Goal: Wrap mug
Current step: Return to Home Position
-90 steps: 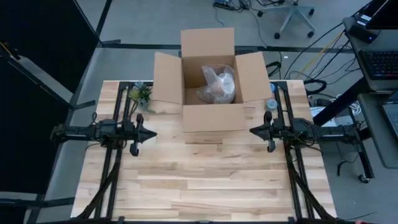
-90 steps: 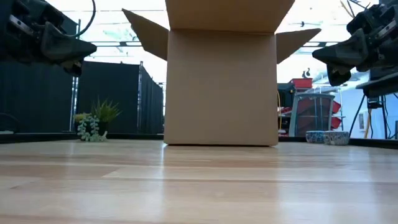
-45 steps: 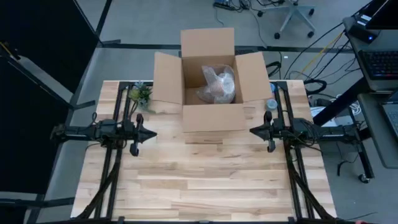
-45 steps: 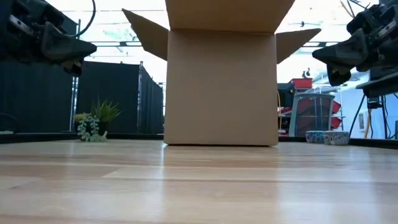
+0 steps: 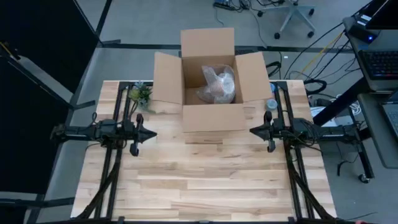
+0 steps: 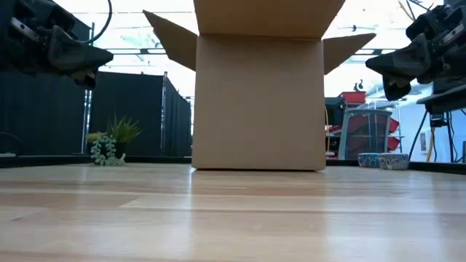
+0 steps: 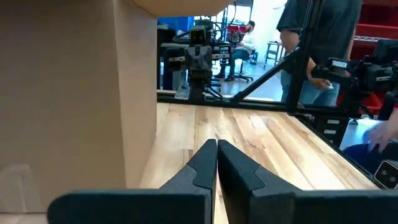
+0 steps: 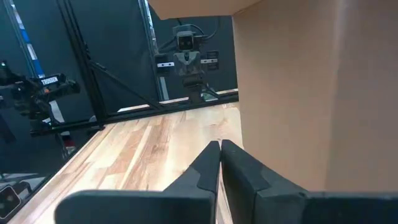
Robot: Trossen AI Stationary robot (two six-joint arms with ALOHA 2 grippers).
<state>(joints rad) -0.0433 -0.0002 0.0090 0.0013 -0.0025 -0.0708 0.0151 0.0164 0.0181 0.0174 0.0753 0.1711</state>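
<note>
**Wrapped mug in box, both arms parked at the sides**

The wrapped mug point(image 5: 217, 86), a bundle of clear bubble wrap, lies inside the open cardboard box point(image 5: 214, 118), toward its right half. The box sits at the far middle of the wooden table point(image 5: 205, 180) with all four flaps spread outward. In the low view only the box's near wall point(image 6: 258, 102) shows; the mug is hidden behind it.

The left gripper point(image 5: 153, 134) hangs over the left side of the table, pointing right toward the box, level with its near wall and apart from it. Its fingers point(image 7: 199, 171) are pressed together and hold nothing.

The right gripper point(image 5: 252, 131) mirrors it on the right side, pointing left. Its fingers point(image 8: 242, 168) are also pressed together and empty, just beside the box's near right corner but not touching it. In the low view both grippers sit well above the tabletop.

A small plant point(image 5: 142, 94) stands at the far left of the table, near the box's left flap. Patterned bowls point(image 6: 384, 161) sit at the far right. A person point(image 7: 317, 37) stands beyond the table's right side.
</note>
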